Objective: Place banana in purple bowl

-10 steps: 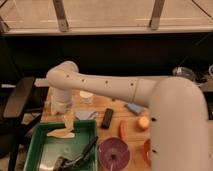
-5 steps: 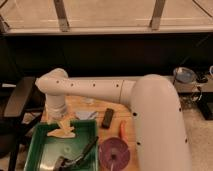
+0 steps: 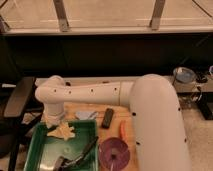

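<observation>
Green tray (image 3: 34, 146): banana (image 3: 61, 131) left-to-right, pincer (image 3: 54, 123) just above.

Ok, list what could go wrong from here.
The open gripper hangs over the banana at the green tray's back edge: a poor grasp may knock it deeper into the tray. A dark tool lies between there and the purple bowl; the carried banana could snag on it.

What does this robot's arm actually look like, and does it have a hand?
The arm is smooth, glossy white and tube-shaped, with a row of small dark dots along its side and a rounded elbow. The part nearest the camera is far thicker. No cables show. The gripper sits at its lower end, over the green tray's back left corner, mostly hidden.
</observation>
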Robot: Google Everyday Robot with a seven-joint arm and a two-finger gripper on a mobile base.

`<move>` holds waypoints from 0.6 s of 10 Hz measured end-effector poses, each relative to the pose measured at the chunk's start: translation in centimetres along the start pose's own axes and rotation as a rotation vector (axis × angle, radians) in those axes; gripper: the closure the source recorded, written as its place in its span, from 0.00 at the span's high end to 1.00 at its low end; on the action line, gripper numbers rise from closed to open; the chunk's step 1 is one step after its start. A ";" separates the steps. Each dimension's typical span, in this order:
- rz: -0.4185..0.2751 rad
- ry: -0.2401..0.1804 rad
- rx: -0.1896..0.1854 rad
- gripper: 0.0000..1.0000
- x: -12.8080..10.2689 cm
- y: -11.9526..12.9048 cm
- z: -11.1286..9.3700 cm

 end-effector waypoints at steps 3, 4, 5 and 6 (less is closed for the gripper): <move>0.026 0.027 0.015 0.71 0.4 0.1 1.3; 0.046 0.039 0.025 0.71 0.9 0.2 1.7; 0.059 0.045 0.031 0.71 1.3 0.2 1.9; 0.071 0.048 0.038 0.71 1.7 0.1 2.2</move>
